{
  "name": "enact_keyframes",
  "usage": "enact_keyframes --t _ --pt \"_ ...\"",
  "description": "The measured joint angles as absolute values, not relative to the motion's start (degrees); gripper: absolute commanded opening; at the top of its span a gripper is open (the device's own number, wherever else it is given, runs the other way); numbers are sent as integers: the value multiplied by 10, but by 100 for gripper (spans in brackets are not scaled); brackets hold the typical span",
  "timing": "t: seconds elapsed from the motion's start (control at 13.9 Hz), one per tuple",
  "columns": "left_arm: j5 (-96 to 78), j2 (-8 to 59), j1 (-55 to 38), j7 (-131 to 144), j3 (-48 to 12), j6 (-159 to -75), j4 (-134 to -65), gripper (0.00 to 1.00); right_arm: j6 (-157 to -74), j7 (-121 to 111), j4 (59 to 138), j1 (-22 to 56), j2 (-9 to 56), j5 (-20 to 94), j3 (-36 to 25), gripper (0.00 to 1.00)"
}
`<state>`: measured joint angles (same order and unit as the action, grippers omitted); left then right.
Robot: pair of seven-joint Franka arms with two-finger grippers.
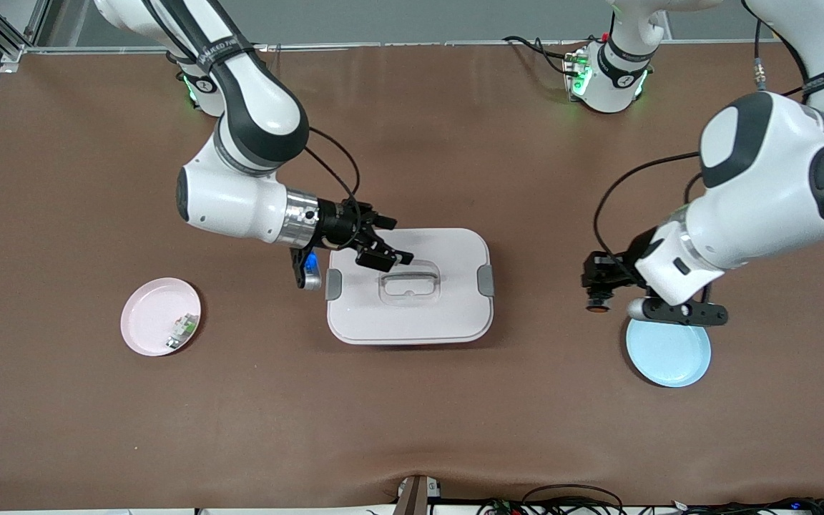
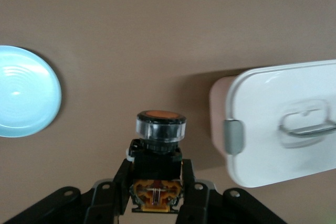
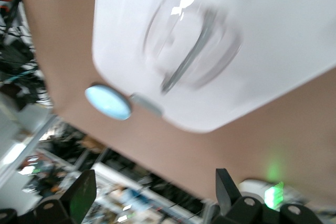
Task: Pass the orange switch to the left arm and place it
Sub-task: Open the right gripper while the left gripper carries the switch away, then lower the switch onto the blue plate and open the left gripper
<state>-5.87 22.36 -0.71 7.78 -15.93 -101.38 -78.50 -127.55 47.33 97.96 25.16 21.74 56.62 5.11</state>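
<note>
Orange switch (image 2: 160,129) is sitting clamped in your left end effector (image 2: 156,192), hanging above bare worktop (image 1: 541,179) beside the blue plate (image 1: 668,352). Your right end effector (image 1: 383,254) is gaping empty over the box (image 1: 412,315) (collision risk).

A pink plate (image 1: 160,317) lies on the brown surface (image 1: 412,415) toward the right arm's end. On the part of this plate nearest the front camera rests a small white-and-green component (image 1: 182,330), close to the rim. A light-blue plate (image 1: 668,352) lies on the surface toward the left arm's end, well apart from the pink plate, and holds nothing that can be seen. It also shows in the left wrist view (image 2: 25,92) and, small and blurred, in the right wrist view (image 3: 107,102). Dark cables (image 1: 576,497) run along the surface's edge nearest the front camera.
</note>
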Motion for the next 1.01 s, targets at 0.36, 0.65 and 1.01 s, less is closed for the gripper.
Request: enact_keyframes --t 0.36,0.65,1.01 --pt "25 225 34 -34 -159 -1003 -813 0 -1188 390 989 197 210 356 49 100" --pt "52 232 66 -145 -159 -1015 -839 0 -1110 309 990 131 182 221 47 100" --pt "53 267 117 -379 -158 -1082 -866 0 -1053 184 993 65 148 138 46 100"
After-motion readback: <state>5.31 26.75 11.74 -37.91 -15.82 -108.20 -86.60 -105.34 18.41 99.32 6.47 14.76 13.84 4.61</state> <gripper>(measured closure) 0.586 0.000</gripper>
